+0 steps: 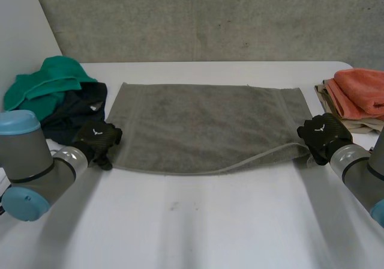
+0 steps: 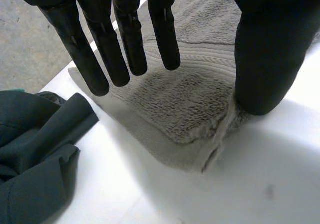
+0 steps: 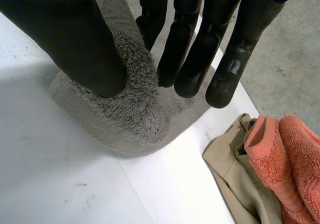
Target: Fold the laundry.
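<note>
Head view: the grey towel [image 1: 204, 125] is lying spread on the worktop [image 1: 198, 221], the left hand [image 1: 99, 138] resting open with its thumb on the 8 o'clock corner, the right hand [image 1: 321, 134] pinching the 4 o'clock corner.

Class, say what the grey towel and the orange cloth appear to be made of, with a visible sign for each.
The grey towel looks like cotton terry: matte looped pile, flat woven band near its edge. The orange cloth seems terry too: nubbly, fuzzy surface.
</note>
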